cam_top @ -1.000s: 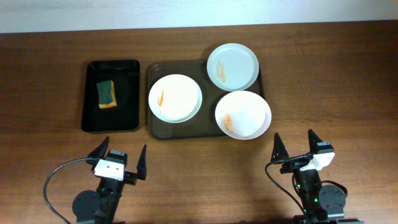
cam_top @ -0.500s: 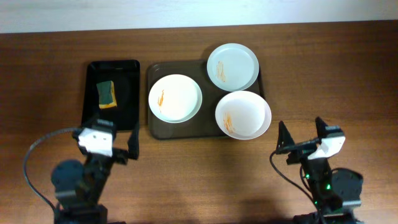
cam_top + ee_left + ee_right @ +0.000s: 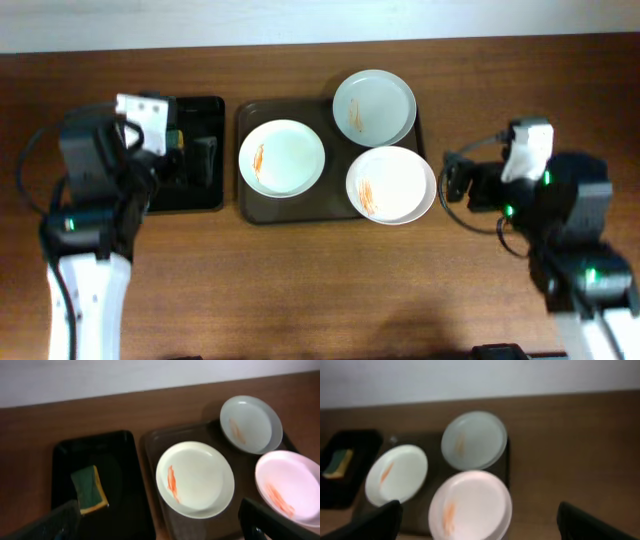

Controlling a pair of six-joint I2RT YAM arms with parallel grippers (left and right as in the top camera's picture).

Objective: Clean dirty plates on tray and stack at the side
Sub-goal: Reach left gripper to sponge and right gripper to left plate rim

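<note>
left end effector (image 3: 158,502) spread wide | right end effector (image 3: 479,504) spread wide too | corner plate (image 3: 391,184) overhangs tray (image 3: 250,214) rim | bare surface (image 3: 520,80) alongside

A small black rectangular tray (image 3: 122,467) lies on the brown wooden tabletop (image 3: 300,290), toward its far left corner. In the tray, left of its middle, rests a sponge (image 3: 89,489), green on top with a yellow layer beneath, apparently lying flat. A pale wall (image 3: 300,20) runs beyond the far edge.
</note>
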